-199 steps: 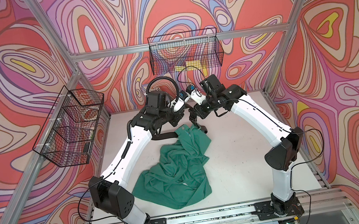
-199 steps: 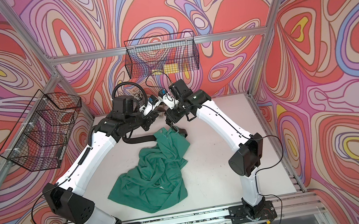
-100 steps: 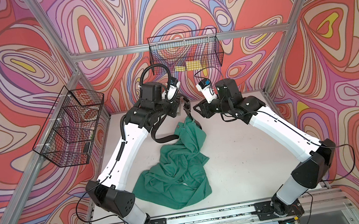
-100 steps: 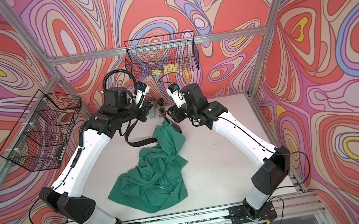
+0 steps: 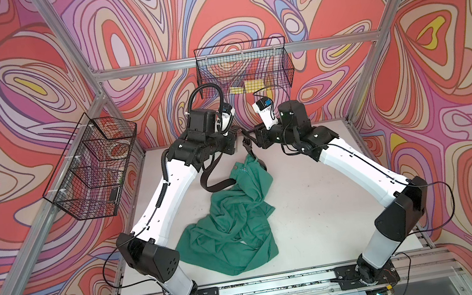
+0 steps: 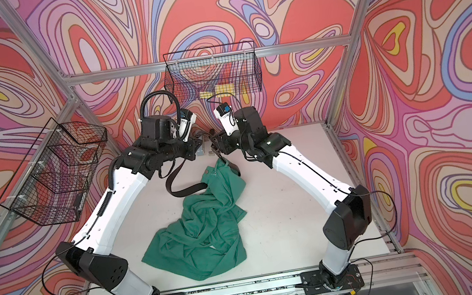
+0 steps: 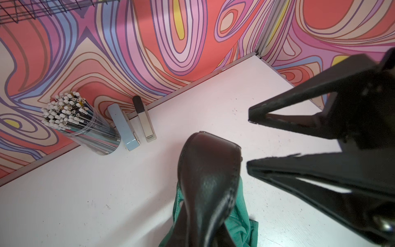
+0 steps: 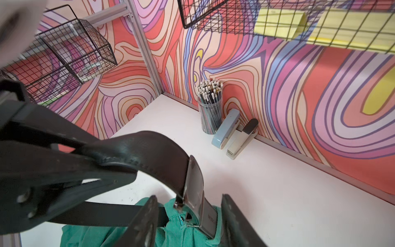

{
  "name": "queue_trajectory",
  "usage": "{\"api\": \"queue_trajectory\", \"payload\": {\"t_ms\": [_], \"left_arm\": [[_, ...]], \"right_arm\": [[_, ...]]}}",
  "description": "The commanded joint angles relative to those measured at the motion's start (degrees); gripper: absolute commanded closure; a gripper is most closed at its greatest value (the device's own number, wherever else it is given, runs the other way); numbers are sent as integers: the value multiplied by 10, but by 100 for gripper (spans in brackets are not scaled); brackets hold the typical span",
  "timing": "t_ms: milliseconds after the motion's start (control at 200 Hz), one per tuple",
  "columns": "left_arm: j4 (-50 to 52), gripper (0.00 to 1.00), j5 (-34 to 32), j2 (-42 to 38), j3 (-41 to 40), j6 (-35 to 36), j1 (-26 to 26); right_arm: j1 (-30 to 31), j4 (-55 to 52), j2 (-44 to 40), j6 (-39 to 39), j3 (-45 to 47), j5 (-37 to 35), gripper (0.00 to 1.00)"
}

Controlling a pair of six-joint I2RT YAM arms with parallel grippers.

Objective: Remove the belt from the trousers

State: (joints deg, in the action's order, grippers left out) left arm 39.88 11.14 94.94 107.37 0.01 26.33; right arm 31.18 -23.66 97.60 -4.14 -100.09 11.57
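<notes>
The teal trousers [image 5: 232, 218] [image 6: 203, 232] lie crumpled mid-table, with the waistband end lifted toward the back. The black belt [image 5: 218, 185] [image 6: 187, 189] loops out of the waistband and up to my left gripper [image 5: 239, 143] [image 6: 201, 148], which is shut on the strap. In the right wrist view the left fingers [image 8: 64, 171] pinch the strap just behind the metal buckle [image 8: 194, 188]. My right gripper [image 8: 190, 222] [image 5: 251, 142] is open, its jaws either side of the buckle and the waistband [image 8: 102, 235] without touching. The strap [image 7: 209, 171] arches up in the left wrist view.
A clear cup of pencils [image 8: 210, 111] and two staplers [image 8: 226, 130] [image 8: 241, 139] stand against the back wall. One wire basket [image 5: 95, 166] hangs on the left wall. A second one [image 5: 243, 68], with yellow notes, hangs on the back wall above the grippers.
My right gripper has opened and risen a little. The left gripper has risen with the belt, and more strap now hangs in a loop beneath it.
</notes>
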Motion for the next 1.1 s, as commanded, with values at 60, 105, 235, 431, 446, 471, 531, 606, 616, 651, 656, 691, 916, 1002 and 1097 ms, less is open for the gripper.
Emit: {"api": "queue_trajectory", "payload": {"t_ms": [60,105,235,431,446,471,531,606,616,651,656,691,916,1002,1097], "left_arm": [[-12,100,24,-4,26,-24,1],[-11,100,24,-4,25,-25,2],[-10,100,26,-5,25,-28,2],[-10,100,33,-4,25,-32,1],[-10,100,33,-4,25,-32,1],[-10,100,33,-4,25,-32,1],[-8,100,34,-4,25,-33,2],[-9,100,35,-4,25,-33,1],[-9,100,34,-4,25,-33,1],[-8,100,35,-3,25,-33,1],[-8,100,35,-3,25,-33,1],[-8,100,35,-4,25,-33,1],[-2,100,37,0,25,-32,1],[3,100,37,2,25,-33,1],[6,100,37,3,25,-33,2]], "right_arm": [[-2,11,10,9,-15,16,58],[-1,10,13,9,-17,18,60],[-2,8,19,12,-18,21,65],[-2,8,27,12,-19,25,74],[-2,8,27,13,-20,25,74],[-2,8,28,13,-20,25,76],[-1,8,28,14,-19,25,81],[-2,7,28,15,-20,25,88],[-2,7,28,16,-19,25,88],[-1,6,29,16,-20,25,91],[-1,6,29,16,-20,25,92],[-2,5,29,18,-19,26,94],[-1,-2,29,19,-24,28,93],[-1,-5,28,20,-29,28,85],[-1,-5,25,20,-31,27,75]]}}
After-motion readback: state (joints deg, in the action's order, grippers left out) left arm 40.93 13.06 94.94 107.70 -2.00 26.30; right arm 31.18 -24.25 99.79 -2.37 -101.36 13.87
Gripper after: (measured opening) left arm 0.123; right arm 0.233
